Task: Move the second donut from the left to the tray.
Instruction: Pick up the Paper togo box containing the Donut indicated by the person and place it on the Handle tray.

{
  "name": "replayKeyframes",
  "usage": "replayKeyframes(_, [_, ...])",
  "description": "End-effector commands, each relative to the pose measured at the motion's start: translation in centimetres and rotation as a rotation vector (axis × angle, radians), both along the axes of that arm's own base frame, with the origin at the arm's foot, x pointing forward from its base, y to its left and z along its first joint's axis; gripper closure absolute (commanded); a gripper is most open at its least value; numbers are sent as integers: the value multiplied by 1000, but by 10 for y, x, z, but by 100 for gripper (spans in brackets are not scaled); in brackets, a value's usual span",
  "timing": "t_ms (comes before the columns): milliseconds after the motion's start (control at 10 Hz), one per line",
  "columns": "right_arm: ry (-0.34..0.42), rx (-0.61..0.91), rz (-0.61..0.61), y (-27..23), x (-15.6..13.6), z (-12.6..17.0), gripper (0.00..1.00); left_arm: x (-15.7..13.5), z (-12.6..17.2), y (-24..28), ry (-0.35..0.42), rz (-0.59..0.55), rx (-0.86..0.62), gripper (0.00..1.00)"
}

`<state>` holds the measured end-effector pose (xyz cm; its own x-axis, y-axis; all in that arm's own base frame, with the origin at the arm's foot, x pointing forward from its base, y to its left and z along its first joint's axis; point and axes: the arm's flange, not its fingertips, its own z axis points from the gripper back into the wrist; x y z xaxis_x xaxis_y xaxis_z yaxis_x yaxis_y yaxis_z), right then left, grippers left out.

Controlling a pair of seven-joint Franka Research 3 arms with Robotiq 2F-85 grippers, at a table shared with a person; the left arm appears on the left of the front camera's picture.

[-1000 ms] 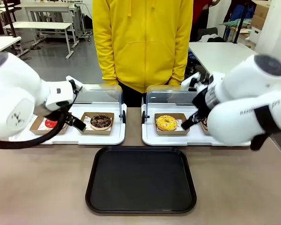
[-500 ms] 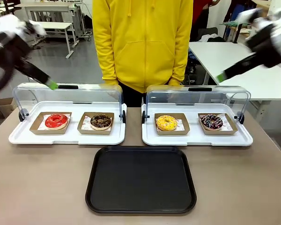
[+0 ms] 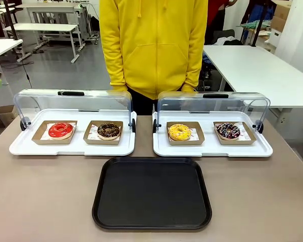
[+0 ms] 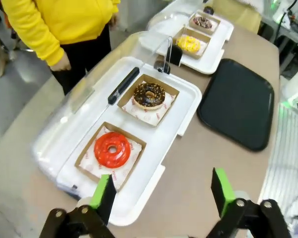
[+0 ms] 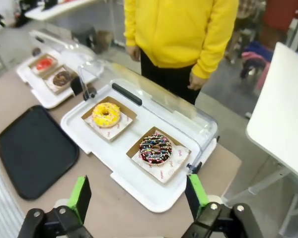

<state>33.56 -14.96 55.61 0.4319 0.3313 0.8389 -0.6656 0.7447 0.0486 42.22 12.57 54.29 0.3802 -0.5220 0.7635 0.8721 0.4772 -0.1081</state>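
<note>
Closest to us, both hands are spread wide with nothing between the pads: our left hand hangs high over the left display tray, our right hand over the other one. A second ago both arms were crowding in low over those trays; now they've swung up and clear. The black tray sits bare at the near side of the surface. Just behind it, the chocolate donut with light crumbs is in its cardboard holder, next to the red-glazed donut, lid tipped back. A person in a yellow hoodie stands behind. So nothing's picked yet; we reckon the left hand goes down next.
</note>
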Motion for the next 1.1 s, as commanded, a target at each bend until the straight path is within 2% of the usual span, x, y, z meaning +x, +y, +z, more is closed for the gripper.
replayKeyframes(0, [-45,69,92,-18,9,-8,0,19,-19,25,6,-33,-126,0])
replayKeyframes(200, [-69,107,112,-38,9,-22,0,16,-32,39,11,-7,-187,0])
replayKeyframes(400, [-92,137,124,-45,8,-30,0,9,-33,31,-13,-20,-173,0])
replayKeyframes(700, [-113,137,127,-50,11,-30,0,16,-35,31,-58,7,-157,0])
replayKeyframes(800, [-88,144,109,-43,6,-31,0,12,-35,33,4,-6,-162,0])
replayKeyframes(1000, [-88,144,109,-43,6,-31,0,12,-35,33,4,-6,-162,0])
